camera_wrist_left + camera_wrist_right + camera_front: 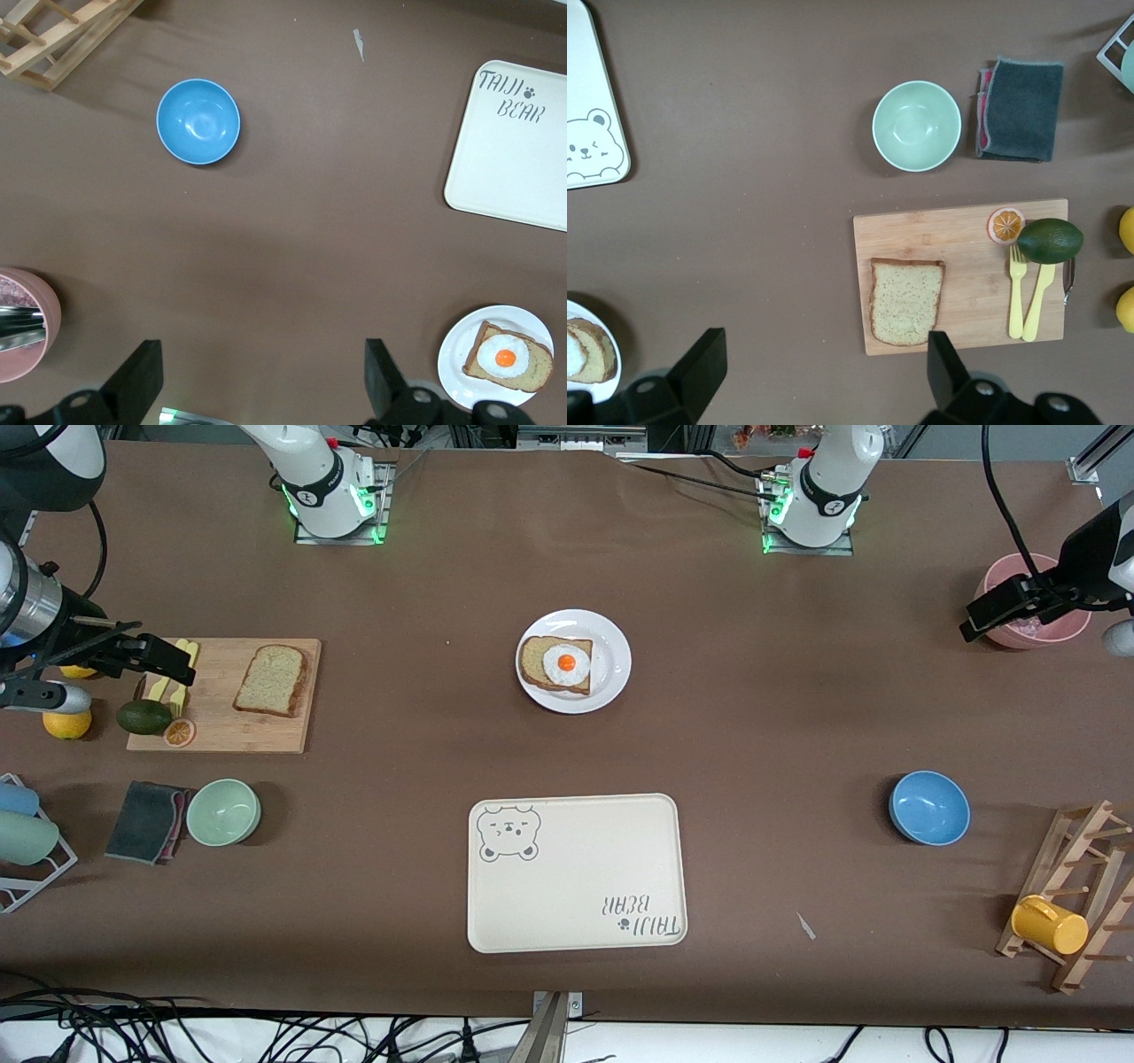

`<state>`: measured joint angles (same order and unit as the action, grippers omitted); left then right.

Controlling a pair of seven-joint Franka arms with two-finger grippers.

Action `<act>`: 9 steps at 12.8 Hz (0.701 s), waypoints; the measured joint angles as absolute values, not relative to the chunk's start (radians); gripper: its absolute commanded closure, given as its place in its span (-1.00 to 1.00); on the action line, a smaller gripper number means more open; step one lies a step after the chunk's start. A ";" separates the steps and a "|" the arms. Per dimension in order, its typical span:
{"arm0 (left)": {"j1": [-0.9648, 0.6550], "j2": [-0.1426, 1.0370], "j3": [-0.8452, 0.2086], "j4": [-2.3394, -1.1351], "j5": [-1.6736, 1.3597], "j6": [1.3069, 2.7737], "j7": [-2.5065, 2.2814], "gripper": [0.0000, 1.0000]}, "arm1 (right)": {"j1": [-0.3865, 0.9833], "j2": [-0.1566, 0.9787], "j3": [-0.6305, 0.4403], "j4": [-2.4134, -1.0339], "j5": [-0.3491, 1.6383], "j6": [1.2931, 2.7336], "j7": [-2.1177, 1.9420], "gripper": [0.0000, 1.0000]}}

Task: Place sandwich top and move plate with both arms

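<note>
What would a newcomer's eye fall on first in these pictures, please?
Probably the fried egg on dark bread, on the white plate mid-table. Next, the bear-print tray nearer the camera, and the plain slice on the cutting board toward the right arm's end. Both grippers hang open and empty: the right gripper over the board's edge, the left gripper by the pink bowl.

"TAIJI BEAR" in dark letters on the beige tray (576, 872)
</note>
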<state>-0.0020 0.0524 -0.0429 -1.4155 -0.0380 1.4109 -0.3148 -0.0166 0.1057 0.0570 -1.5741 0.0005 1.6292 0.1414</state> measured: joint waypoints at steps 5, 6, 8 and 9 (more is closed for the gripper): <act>0.004 0.052 -0.041 -1.417 -0.038 1.411 -0.317 -1.00 | -0.017 0.105 0.057 -1.574 -0.001 1.629 0.141 -1.00; 0.003 0.052 -0.041 -1.417 -0.038 1.411 -0.318 -1.00 | -0.017 0.105 0.057 -1.574 -0.004 1.629 0.141 -1.00; -0.001 0.052 -0.043 -1.418 -0.038 1.411 -0.323 -1.00 | -0.017 0.105 0.058 -1.575 -0.009 1.629 0.141 -1.00; -0.003 0.052 -0.043 -1.419 -0.038 1.411 -0.325 -1.00 | -0.017 0.105 0.059 -1.576 -0.009 1.629 0.141 -1.00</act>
